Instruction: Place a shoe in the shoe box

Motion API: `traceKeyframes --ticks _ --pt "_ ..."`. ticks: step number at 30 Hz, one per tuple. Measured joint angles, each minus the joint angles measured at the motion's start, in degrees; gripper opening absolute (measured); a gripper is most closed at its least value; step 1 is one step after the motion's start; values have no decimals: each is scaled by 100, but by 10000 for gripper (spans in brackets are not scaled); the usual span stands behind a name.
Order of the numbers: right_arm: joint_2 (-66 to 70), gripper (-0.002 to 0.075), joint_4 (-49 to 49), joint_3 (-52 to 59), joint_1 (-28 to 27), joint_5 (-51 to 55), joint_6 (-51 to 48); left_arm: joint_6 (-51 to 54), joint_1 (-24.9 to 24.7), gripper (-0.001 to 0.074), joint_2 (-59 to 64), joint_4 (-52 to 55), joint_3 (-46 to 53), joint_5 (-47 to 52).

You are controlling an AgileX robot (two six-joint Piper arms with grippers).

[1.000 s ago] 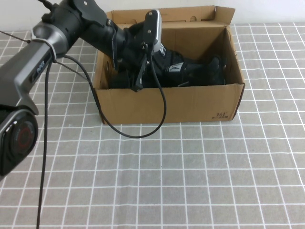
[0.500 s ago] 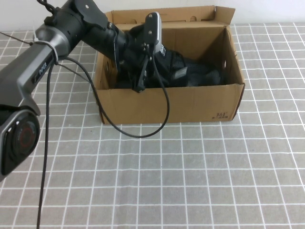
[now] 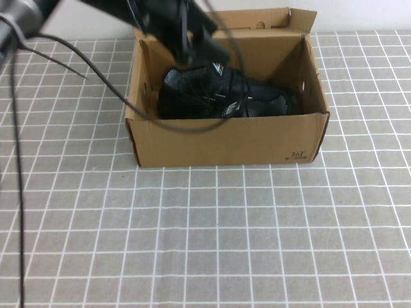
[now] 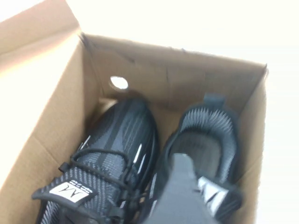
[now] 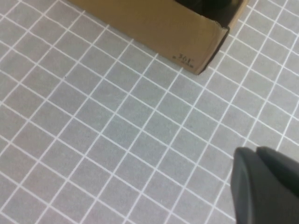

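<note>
The brown shoe box [image 3: 225, 141] stands at the back middle of the table with its flaps up. The black shoe [image 3: 257, 99] lies inside it along the front wall. In the left wrist view the shoe [image 4: 112, 154] shows its white M-logo tongue label, next to the matching sneaker [image 4: 205, 140] with the striped white tab. My left gripper [image 3: 192, 35] is a blur above the box's back left, open and empty; one finger [image 4: 182, 191] shows over the shoes. My right gripper [image 5: 266, 182] is shut and empty above the tiled table, off the box's [image 5: 154, 23] printed corner.
The left arm's black cable [image 3: 128, 102] hangs over the box's left wall. The table [image 3: 205, 244] is grey tile with white lines. The box's back flap [image 3: 257, 19] stands close to the white wall.
My left gripper has let go of the shoe, which now rests in the box. It has lifted up and back out of the box towards the top left.
</note>
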Motion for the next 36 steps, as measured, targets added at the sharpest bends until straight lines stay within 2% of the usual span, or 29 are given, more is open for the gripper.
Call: traceKeyframes --ticks 3,7,10,13,20,24,30,36 --pt "0 -16 0 0 0 -11 70 -955 14 392 -377 -14 -4 23" --pt "0 -16 4 0 0 -11 107 -1559 14 130 -787 -14 -15 84" --pt "-95 -16 49 0 0 5 121 -1870 14 38 -1079 54 -13 118" --pt "-315 -16 74 0 0 55 164 -2332 14 10 -1386 254 -13 130" --pt "-1150 -16 307 0 0 463 278 -3237 18 1 -2417 1346 17 127" --pt "-1734 -16 392 0 0 793 291 -3584 18 0 -3352 1852 559 -172" --pt "-2604 -16 477 339 0 995 293 -3686 18 0 -5038 2149 2643 -1448" --pt "-3397 -16 477 939 0 886 352 -3738 18 0 -6930 2004 5709 -3369"
